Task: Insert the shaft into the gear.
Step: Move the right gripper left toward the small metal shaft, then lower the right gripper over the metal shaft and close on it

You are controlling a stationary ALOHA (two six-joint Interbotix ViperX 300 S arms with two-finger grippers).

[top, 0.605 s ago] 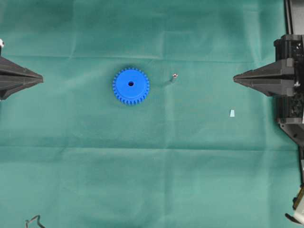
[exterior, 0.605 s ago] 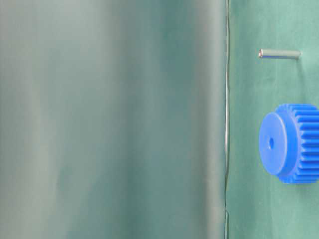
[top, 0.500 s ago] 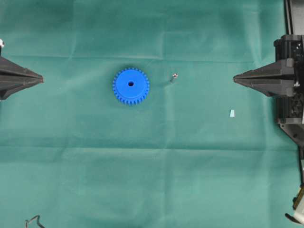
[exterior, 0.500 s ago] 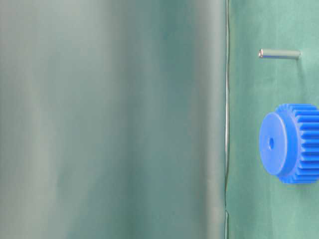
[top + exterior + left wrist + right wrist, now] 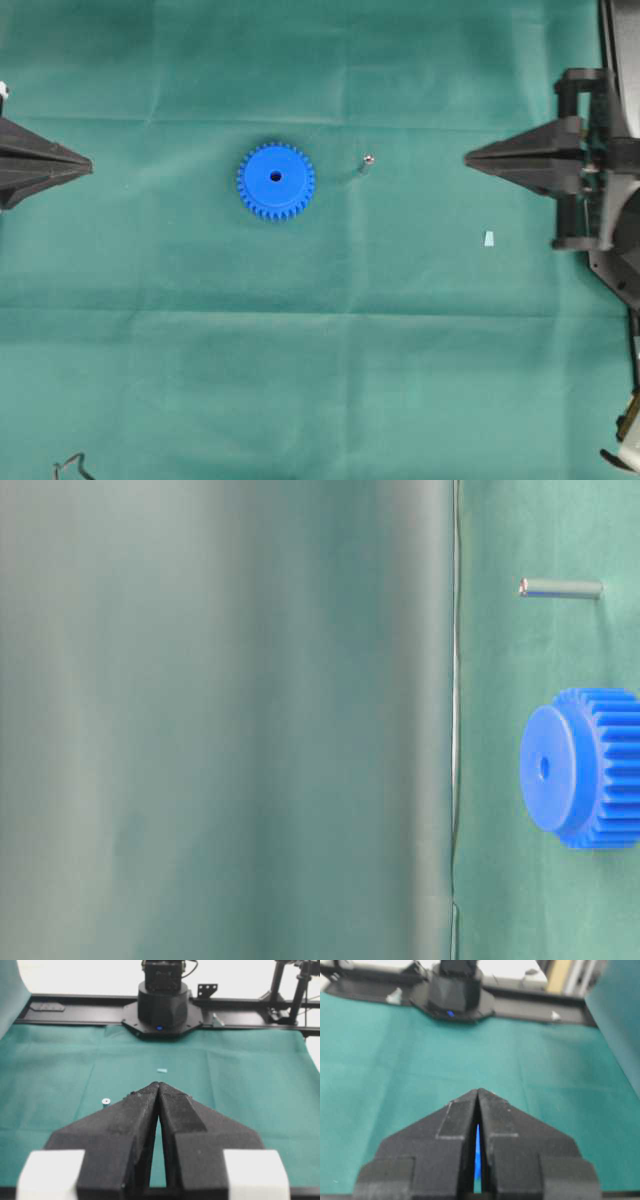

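The blue gear (image 5: 276, 181) lies flat on the green cloth, hub and centre hole facing up; it also appears in the table-level view (image 5: 585, 768). The shaft (image 5: 367, 163), a tiny silvery pin, stands on end just right of the gear and shows full length as a grey pin (image 5: 560, 588) at table level. In the left wrist view the shaft (image 5: 106, 1101) sits ahead and to the left of the fingers. My left gripper (image 5: 88, 166) is shut at the left edge, holding nothing. My right gripper (image 5: 468, 157) is shut and empty, well right of the shaft. A blue sliver of the gear (image 5: 477, 1152) shows through its finger slit.
A pale blue-white scrap (image 5: 489, 238) lies on the cloth near the right arm, also seen as a small scrap (image 5: 161, 1070) ahead of the left fingers. Black arm bases (image 5: 162, 1005) (image 5: 454, 990) stand at the table's ends. A dark wire (image 5: 70, 465) pokes in at the bottom left.
My right gripper has moved left, toward the shaft. The left gripper, gear and shaft have not moved.
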